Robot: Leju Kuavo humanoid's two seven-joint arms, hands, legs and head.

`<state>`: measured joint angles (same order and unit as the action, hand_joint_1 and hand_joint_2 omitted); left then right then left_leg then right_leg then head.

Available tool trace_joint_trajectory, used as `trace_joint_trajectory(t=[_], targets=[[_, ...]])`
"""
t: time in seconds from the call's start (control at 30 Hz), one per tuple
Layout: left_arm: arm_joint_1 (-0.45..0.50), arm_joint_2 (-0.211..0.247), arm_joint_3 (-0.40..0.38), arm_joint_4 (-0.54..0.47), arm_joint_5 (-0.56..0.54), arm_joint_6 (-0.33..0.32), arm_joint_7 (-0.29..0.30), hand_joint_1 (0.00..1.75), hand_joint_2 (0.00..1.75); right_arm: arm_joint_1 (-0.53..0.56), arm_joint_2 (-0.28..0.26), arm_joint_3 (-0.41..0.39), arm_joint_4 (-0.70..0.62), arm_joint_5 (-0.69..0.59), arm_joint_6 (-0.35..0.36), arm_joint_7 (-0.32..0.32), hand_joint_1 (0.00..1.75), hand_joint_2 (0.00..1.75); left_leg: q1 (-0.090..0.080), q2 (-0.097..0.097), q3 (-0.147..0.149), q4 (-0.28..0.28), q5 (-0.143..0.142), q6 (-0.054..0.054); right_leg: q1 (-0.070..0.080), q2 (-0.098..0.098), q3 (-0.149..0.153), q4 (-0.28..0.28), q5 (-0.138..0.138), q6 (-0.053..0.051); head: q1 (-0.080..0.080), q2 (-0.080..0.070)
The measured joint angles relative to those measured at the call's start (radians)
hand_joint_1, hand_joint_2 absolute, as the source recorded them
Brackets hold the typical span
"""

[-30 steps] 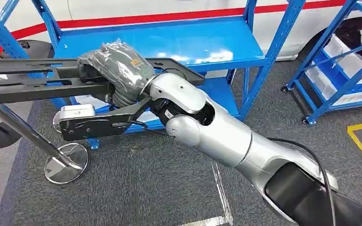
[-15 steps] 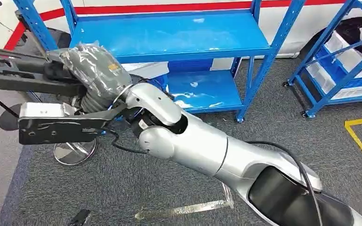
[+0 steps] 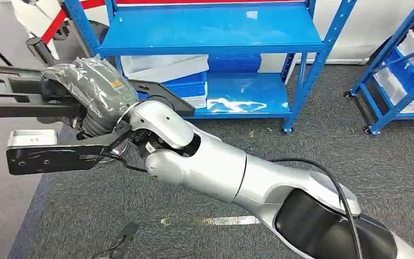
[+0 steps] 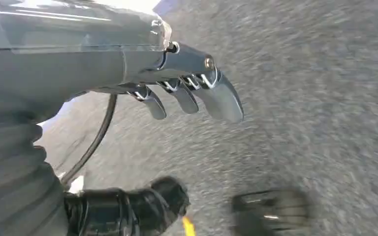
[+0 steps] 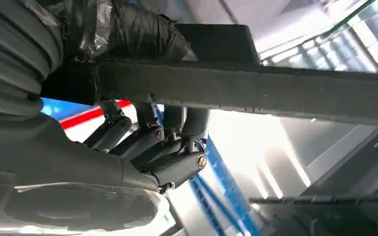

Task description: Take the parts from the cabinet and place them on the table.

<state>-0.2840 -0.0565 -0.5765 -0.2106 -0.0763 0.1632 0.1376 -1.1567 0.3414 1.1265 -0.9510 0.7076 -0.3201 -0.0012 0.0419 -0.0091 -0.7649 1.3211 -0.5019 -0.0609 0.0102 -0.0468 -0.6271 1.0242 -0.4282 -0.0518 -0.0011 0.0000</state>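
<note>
Mid-task: our right hand (image 3: 94, 94) grips the long black part (image 3: 16, 97) clear of the blue cabinet (image 3: 210, 32); our left hand (image 4: 187, 88) hangs empty, fingers apart; placement remains.

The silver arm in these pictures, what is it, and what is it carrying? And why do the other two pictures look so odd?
It belongs to a two-legged humanoid robot. The wide picture comes from a camera in its head, looking down its right arm. The right hand, wrapped in a plastic cover, grips a long black metal part in front of blue shelves on grey carpet. The other two pictures come from cameras at the wrists, so they look tilted. One shows the right hand's fingers curled round the part; the other shows the left hand empty above the floor.
</note>
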Motion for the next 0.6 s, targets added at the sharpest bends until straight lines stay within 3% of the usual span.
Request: trace_joint_trajectory(t=[0.03, 0.07, 0.1, 0.13, 0.17, 0.27, 0.3, 0.33, 0.37, 0.4, 0.43, 0.47, 0.5, 0.57, 0.6], targets=[[-0.006, -0.004, -0.012, -0.001, -0.023, -0.009, -0.028, 0.0, 1.75, 0.0, 0.002, 0.006, 0.006, -0.003, -0.009, -0.008, 1.75, 1.75, -0.002, 0.002, 0.029, -0.012, 0.046, 0.001, 0.002, -0.012, -0.021, 0.008, 0.009, 0.0, -0.001, 0.0], [-0.013, -0.007, -0.022, -0.002, -0.042, -0.012, -0.041, 0.0, 1.75, 0.0, 0.002, 0.006, 0.013, -0.005, -0.016, -0.016, 1.75, 1.75, -0.004, 0.011, 0.074, -0.051, 0.07, 0.004, 0.003, -0.021, -0.041, 0.017, 0.017, 0.002, 0.0, 0.0], [-0.021, -0.011, -0.035, -0.004, -0.061, -0.014, -0.049, 0.0, 1.75, 0.0, 0.003, 0.006, 0.021, -0.006, -0.026, -0.024, 1.75, 1.75, -0.009, 0.037, 0.136, -0.116, 0.058, 0.009, 0.004, -0.029, -0.054, 0.026, 0.024, 0.004, -0.001, 0.0], [-0.032, -0.015, -0.049, -0.01, -0.079, -0.015, -0.053, 0.0, 1.75, -0.002, 0.006, 0.006, 0.026, -0.008, -0.035, -0.029, 1.75, 1.75, -0.019, 0.083, 0.223, -0.211, -0.002, 0.015, 0.008, -0.039, -0.063, 0.033, 0.029, 0.008, 0.0, 0.0], [-0.044, -0.018, -0.062, -0.012, -0.096, -0.013, -0.057, 0.0, 1.75, -0.004, 0.005, 0.006, 0.035, -0.009, -0.041, -0.033, 1.75, 1.75, -0.031, 0.088, 0.269, -0.308, -0.035, 0.023, 0.008, -0.055, -0.065, 0.034, 0.037, 0.013, 0.001, 0.0], [-0.059, -0.032, -0.103, -0.013, -0.162, 0.0, -0.057, 0.0, 1.75, -0.005, 0.006, 0.007, 0.051, -0.01, -0.046, -0.039, 1.75, 1.75, -0.038, 0.055, 0.232, -0.32, 0.003, 0.046, 0.004, -0.089, -0.067, 0.01, 0.079, 0.024, -0.001, 0.0], [-0.059, -0.041, -0.116, -0.014, -0.184, 0.005, -0.051, 0.0, 1.75, -0.006, 0.006, 0.008, 0.061, -0.009, -0.046, -0.039, 1.75, 1.75, -0.022, 0.05, 0.231, -0.327, 0.023, 0.053, 0.002, -0.062, -0.075, 0.012, 0.066, 0.036, -0.002, 0.0], [-0.06, -0.047, -0.126, -0.014, -0.196, 0.011, -0.046, 0.0, 1.75, -0.007, 0.006, 0.008, 0.068, -0.009, -0.046, -0.039, 1.75, 1.75, -0.023, 0.041, 0.213, -0.329, 0.039, 0.058, -0.003, -0.007, -0.085, 0.036, 0.017, 0.047, -0.002, 0.0], [-0.064, -0.054, -0.14, -0.017, -0.21, 0.023, -0.043, 0.0, 1.75, -0.008, 0.004, 0.008, 0.074, -0.008, -0.046, -0.039, 1.75, 1.75, -0.022, 0.035, 0.193, -0.327, 0.053, 0.067, -0.005, 0.023, -0.101, 0.093, -0.057, 0.051, 0.002, 0.0], [-0.067, -0.064, -0.149, -0.019, -0.226, 0.051, -0.037, 0.0, 1.75, -0.008, 0.003, 0.008, 0.079, -0.009, -0.041, -0.03, 1.75, 1.75, -0.022, 0.02, 0.173, -0.325, 0.069, 0.072, -0.007, 0.037, -0.114, 0.163, -0.117, 0.055, 0.003, 0.0], [-0.068, -0.081, -0.16, -0.022, -0.246, 0.093, -0.028, 0.0, 1.75, -0.008, 0.003, 0.009, 0.082, -0.009, -0.032, -0.019, 1.75, 1.75, -0.022, 0.007, 0.153, -0.324, 0.083, 0.072, -0.01, 0.044, -0.124, 0.235, -0.16, 0.058, 0.003, 0.0], [-0.067, -0.097, -0.171, -0.024, -0.261, 0.131, -0.02, 0.0, 1.75, -0.009, 0.003, 0.009, 0.082, -0.01, -0.017, -0.004, 1.75, 1.75, -0.021, -0.006, 0.132, -0.322, 0.1, 0.069, -0.012, 0.045, -0.123, 0.288, -0.162, 0.06, 0.003, 0.0], [-0.065, -0.108, -0.181, -0.024, -0.27, 0.153, -0.013, 0.0, 1.75, -0.013, 0.003, 0.009, 0.081, -0.012, -0.001, 0.019, 1.75, 1.75, -0.019, -0.018, 0.112, -0.32, 0.113, 0.067, -0.014, 0.045, -0.11, 0.305, -0.135, 0.061, 0.003, 0.0], [-0.058, -0.131, -0.197, -0.024, -0.277, 0.169, -0.014, 0.0, 1.75, -0.019, 0.003, 0.01, 0.073, -0.012, 0.018, 0.045, 1.75, 1.75, -0.012, -0.04, 0.073, -0.313, 0.138, 0.056, -0.019, 0.052, -0.038, 0.247, -0.06, 0.062, 0.004, 0.0], [-0.055, -0.137, -0.201, -0.024, -0.277, 0.175, -0.02, 0.0, 1.75, -0.025, 0.005, 0.01, 0.072, -0.008, 0.02, 0.052, 1.75, 1.75, -0.008, -0.053, 0.054, -0.308, 0.152, 0.048, -0.024, 0.069, 0.022, 0.175, -0.049, 0.061, 0.003, 0.0]])
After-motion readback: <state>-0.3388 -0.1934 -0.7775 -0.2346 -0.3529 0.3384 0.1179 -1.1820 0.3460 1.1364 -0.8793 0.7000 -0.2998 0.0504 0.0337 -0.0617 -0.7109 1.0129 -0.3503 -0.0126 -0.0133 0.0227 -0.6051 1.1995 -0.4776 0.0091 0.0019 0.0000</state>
